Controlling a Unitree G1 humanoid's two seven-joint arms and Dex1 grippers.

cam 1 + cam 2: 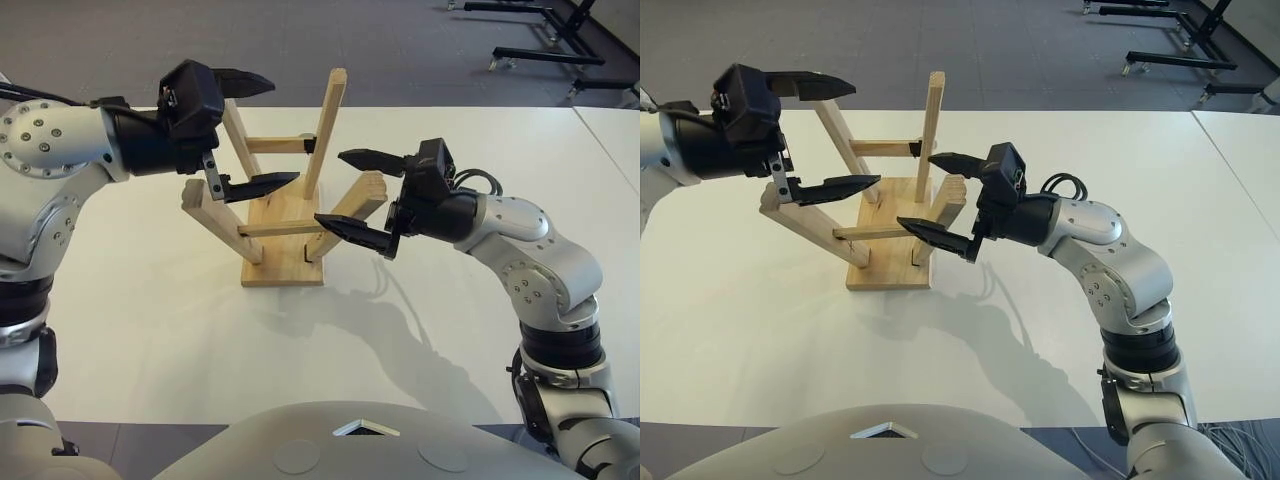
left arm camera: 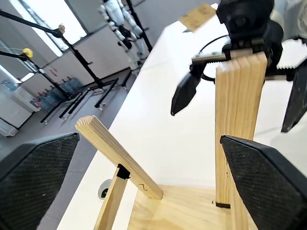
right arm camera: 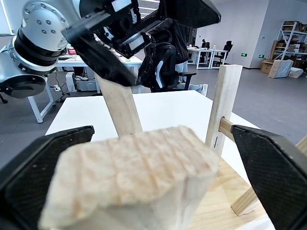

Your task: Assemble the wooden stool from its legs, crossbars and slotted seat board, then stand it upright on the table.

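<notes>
The wooden stool (image 1: 268,212) is being borne upside down by the white table (image 1: 140,310), toward its far side, with the seat board (image 1: 283,268) lying flat and four legs, joined by crossbars, pointing up. The fingers of the left gripper (image 1: 284,132) are being held spread wide, and a rear leg (image 1: 240,135) and the upper crossbar (image 1: 272,145) are being framed between them, though contact cannot be told. The fingers of the right gripper (image 1: 328,187) are likewise being held spread, and the blunt top end of the front right leg (image 1: 362,198) is being flanked by them, with no pinch seen.
</notes>
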